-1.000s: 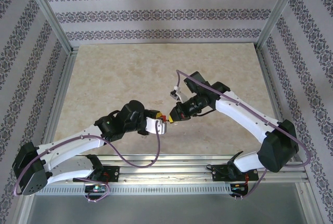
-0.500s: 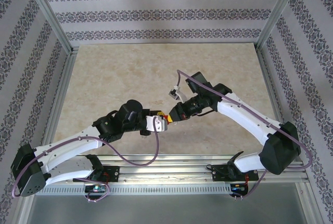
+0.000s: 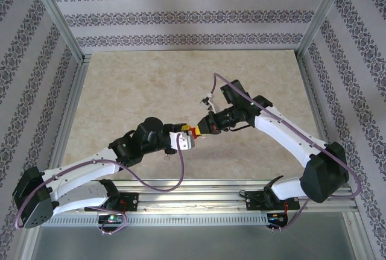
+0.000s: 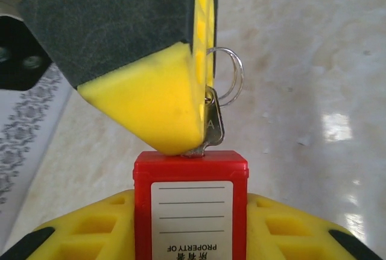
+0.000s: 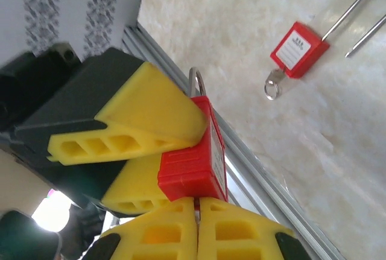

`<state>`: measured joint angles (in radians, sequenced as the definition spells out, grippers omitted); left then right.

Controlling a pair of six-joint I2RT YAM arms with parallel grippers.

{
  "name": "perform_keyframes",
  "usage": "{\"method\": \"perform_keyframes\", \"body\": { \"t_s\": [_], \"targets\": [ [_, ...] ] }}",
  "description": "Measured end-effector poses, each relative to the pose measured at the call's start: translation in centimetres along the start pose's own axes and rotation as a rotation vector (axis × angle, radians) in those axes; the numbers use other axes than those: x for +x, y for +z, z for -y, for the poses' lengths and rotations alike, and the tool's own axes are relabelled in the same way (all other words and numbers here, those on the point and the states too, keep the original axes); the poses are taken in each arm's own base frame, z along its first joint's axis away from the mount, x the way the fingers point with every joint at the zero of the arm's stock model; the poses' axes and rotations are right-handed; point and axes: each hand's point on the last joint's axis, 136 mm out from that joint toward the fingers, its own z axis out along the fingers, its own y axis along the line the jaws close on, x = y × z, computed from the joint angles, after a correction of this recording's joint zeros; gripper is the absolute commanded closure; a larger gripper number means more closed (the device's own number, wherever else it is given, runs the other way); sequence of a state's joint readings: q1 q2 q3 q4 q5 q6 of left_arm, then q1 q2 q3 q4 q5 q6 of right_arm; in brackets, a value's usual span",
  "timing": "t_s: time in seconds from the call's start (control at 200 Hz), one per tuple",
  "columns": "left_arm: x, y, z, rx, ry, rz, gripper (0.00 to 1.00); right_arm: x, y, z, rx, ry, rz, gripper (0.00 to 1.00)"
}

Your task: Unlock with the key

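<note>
Left gripper (image 3: 185,140) – clamped on the red padlock (image 4: 190,172), held above the table (image 3: 151,91) near its front middle | right gripper (image 5: 196,209) – pinched tight on the key (image 4: 213,126), blade in the padlock's end | key ring (image 4: 234,79) juts beside it.

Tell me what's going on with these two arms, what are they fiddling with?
The left gripper holds a red padlock by its body above the table. The right gripper is shut on the key, whose blade sits in the keyhole at the padlock's end. Whether the key has been turned cannot be told. A second red padlock lies on the table with its own key in it, and its long shackle looks open.
</note>
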<state>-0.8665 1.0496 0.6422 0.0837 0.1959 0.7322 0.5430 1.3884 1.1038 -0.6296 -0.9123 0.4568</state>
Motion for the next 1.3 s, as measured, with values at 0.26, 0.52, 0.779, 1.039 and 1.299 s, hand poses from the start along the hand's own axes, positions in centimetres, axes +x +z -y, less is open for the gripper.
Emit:
{"method": "perform_keyframes", "body": {
  "t_s": [0.26,0.52,0.779,1.039,1.299],
  "targets": [
    [1.3,1.8,-3.4,-0.22,0.101,-0.033,1.0,-3.8,-0.8,0.5,-0.048,0.22,0.149,1.0],
    [1.9,2.4,-6.7,-0.409,0.178,-0.079,1.0,-7.5,-1.7,0.6,-0.145,0.381,0.295,1.0],
    [2.0,2.4,-8.4,-0.511,0.243,-0.111,1.0,-9.2,-2.4,0.5,-0.256,0.52,0.367,1.0],
    [1.0,2.2,-8.4,-0.506,0.251,-0.071,1.0,-8.8,-3.1,0.2,-0.28,0.557,0.385,0.81],
    [-4.5,0.4,-5.8,-0.333,0.214,0.169,1.0,-8.0,-3.4,1.5,-0.207,0.542,0.41,0.57]
  ]
}}
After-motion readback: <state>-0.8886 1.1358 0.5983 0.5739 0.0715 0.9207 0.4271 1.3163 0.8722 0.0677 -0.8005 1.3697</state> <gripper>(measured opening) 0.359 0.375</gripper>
